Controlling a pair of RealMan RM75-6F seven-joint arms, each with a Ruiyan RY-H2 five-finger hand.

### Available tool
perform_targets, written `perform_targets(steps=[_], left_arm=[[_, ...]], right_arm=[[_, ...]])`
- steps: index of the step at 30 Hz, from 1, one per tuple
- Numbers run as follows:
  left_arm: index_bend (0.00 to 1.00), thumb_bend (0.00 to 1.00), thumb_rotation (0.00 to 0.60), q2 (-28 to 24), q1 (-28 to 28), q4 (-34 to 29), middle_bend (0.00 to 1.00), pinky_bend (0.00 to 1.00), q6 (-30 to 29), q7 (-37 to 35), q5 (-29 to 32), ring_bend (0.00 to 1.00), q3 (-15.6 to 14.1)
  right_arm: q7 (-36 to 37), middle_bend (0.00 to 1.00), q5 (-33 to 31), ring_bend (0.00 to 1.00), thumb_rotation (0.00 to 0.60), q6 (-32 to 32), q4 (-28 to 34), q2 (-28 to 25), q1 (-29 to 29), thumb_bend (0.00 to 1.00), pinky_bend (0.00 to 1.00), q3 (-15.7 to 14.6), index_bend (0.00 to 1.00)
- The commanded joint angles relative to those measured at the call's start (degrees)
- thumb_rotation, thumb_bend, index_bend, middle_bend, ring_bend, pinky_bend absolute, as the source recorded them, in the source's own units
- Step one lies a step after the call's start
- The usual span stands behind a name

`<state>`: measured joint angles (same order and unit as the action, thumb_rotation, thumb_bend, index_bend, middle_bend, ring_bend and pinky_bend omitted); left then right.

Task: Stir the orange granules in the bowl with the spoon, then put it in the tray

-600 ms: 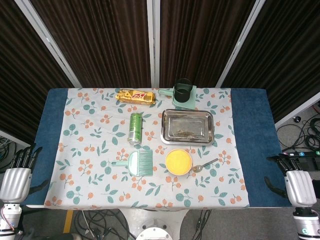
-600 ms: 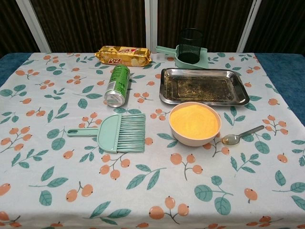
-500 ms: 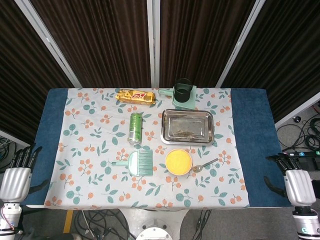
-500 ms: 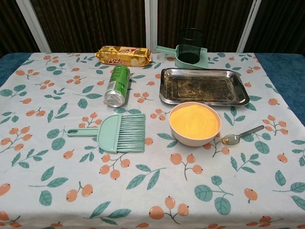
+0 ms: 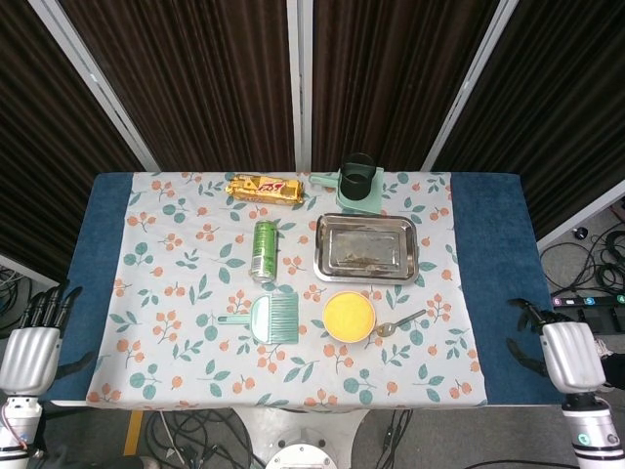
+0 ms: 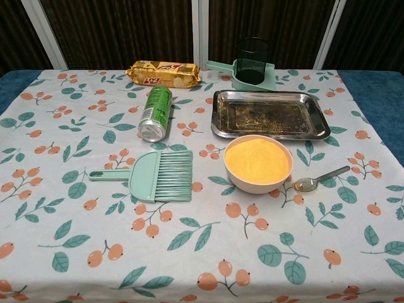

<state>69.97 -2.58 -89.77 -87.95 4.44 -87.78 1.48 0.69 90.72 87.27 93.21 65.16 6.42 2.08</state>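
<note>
Beside the bowl (image 6: 258, 165), small metal spoon (image 6: 320, 178), lying flat

A pink bowl of orange granules (image 6: 257, 163) sits mid-table, a small metal spoon (image 6: 320, 178) lying just right of it on the floral cloth. Behind the bowl, the steel tray (image 6: 270, 115). Left, a green brush (image 6: 150, 175) and a tipped green can (image 6: 155, 113).

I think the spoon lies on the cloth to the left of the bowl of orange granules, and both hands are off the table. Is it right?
Not quite. The spoon lies to the right of the bowl, as the chest view shows. The rest holds: the left hand and right hand are off the table.
</note>
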Motion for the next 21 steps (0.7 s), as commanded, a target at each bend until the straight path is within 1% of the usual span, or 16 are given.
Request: perform_targets(steps=[1,3,5,7,10,16,21], left_arm=[[0.10,0.01,0.600,0.0,0.0,0.1,0.07,0.10,-0.1,-0.2,-0.1,0.07,0.0],[0.10,0.01,0.600,0.0,0.0,0.2,0.07,0.10,-0.2,-0.4,-0.1,0.07,0.0],[0.10,0.01,0.600,0.0,0.2,0.3,0.07,0.10,-0.5,-0.6,-0.1,0.07,-0.1],[0.10,0.01,0.600,0.0,0.4,0.5,0.07,0.10,-0.6,-0.9,0.0,0.07,-0.2],[0.10,0.01,0.600,-0.1,0.6,0.8,0.07,0.10,-0.6,-1.3,0.3,0.07,-0.3],[0.10,0.01,0.600,-0.1,0.9,1.2,0.07,0.10,-0.3,-1.8,0.9,0.07,-0.4],[0.10,0.01,0.600,0.1,0.8,1.5,0.07,0.10,0.2,-2.1,1.1,0.07,-0.4]], right_arm=[[-4.1,0.87,0.3,0.94,0.600,-6.8,1.5,-0.3,4.8,0.15,0.99,1.4,0.29],[-6.1,0.93,-0.5,0.99,0.600,-11.1,1.4,0.2,7.4,0.15,1.00,1.9,0.30],[-8.2,0.97,-2.0,1.00,0.600,-16.4,0.7,1.4,10.5,0.18,1.00,2.5,0.34],[-10.0,0.98,-3.6,1.00,0.600,-21.1,-0.8,3.3,13.3,0.19,1.00,3.0,0.36],[-12.8,0.99,-5.6,1.00,0.600,-26.1,-3.9,6.7,16.6,0.21,1.00,3.6,0.38],[-17.4,0.99,-9.6,1.00,0.600,-33.3,-9.1,12.7,20.9,0.23,1.00,3.4,0.39],[-19.0,0.99,-11.3,1.00,0.600,-35.9,-11.7,16.2,22.5,0.24,1.00,2.6,0.39]])
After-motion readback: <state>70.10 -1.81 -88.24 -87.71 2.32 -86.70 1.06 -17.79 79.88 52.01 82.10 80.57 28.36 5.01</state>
